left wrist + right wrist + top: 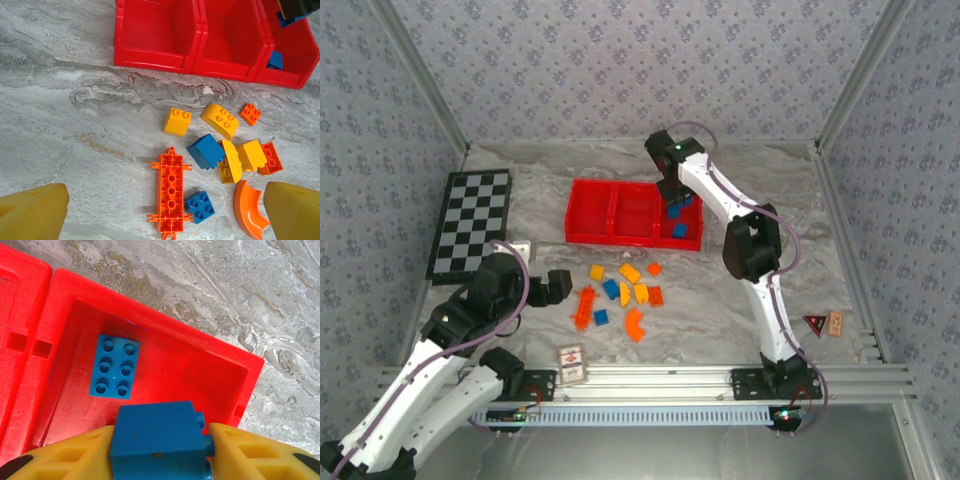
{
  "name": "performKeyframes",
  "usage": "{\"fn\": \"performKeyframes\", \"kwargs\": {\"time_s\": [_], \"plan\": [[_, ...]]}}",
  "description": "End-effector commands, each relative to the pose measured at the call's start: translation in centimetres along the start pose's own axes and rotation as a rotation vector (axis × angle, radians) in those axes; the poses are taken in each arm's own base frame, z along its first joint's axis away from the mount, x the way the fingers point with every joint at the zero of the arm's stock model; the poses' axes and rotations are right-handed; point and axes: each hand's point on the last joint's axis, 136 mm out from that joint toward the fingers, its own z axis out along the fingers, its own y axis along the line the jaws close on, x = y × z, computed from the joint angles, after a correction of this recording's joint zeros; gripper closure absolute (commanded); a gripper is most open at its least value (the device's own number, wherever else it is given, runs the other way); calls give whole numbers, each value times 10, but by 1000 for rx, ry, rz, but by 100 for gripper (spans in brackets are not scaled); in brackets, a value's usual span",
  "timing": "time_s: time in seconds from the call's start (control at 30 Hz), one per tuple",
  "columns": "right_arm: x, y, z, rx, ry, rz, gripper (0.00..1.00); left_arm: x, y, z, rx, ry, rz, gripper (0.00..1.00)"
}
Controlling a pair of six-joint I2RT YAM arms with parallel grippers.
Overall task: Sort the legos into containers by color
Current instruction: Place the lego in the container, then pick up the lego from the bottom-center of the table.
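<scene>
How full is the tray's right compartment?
Not empty: two blue bricks lie inside the tray; right fingers hold a third brick above them.

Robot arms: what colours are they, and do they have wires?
The left arm and right arm are white tubes with chunky black joints. Thin purplish cables loop alongside them. Their fingers are blocky and yellow.

tray [610,239] behind loose bricks [611,289] | checkerboard [470,220] left of tray | two bricks [115,366] in right compartment
</scene>
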Motion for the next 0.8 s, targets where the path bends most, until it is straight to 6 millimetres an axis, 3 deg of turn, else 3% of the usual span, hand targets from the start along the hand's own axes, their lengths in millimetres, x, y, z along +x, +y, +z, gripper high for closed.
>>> {"fn": "performKeyframes", "kwargs": {"time_s": [0.0,0.27,0.5,0.63,0.77], "plan": [[12,-4,-9,28,25,-12,48,1,0,-1,1,-4,-2,0],[30,-2,-25,5,11,40,43,0,0,-1,3,-5,-3,0],[54,21,-67,-114,-58,109,41,1,0,-1,4,-5,-3,0],[80,40,-82,-226,-75,171,41,1,0,-2,4,-6,-3,0],[116,65,-83,-319,-46,217,40,0,0,-2,6,-9,-2,0]]}}
